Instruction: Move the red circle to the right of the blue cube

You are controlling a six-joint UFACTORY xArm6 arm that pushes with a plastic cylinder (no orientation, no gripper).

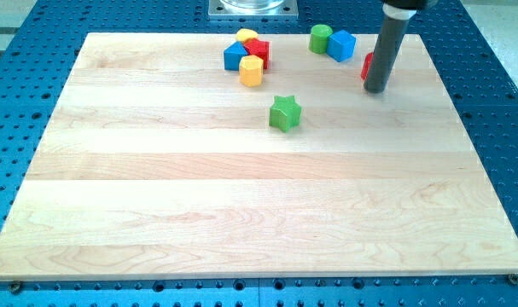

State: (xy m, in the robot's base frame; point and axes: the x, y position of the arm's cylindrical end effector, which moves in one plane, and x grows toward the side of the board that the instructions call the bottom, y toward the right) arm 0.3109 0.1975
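The red circle [367,66] shows as a red sliver at the view's upper right, mostly hidden behind my rod. My tip [375,89] rests on the board just below and right of it, touching or nearly touching. The blue cube [341,45] sits up and left of the red circle, with a green cylinder [320,37] against its left side. The red circle lies to the lower right of the blue cube, a small gap between them.
A cluster at the top centre holds a blue block [235,56], a red block [258,51], a yellow block [247,36] behind them and a yellow hexagonal block [251,72]. A green star [285,112] lies alone below. The wooden board [156,213] sits on a blue perforated table.
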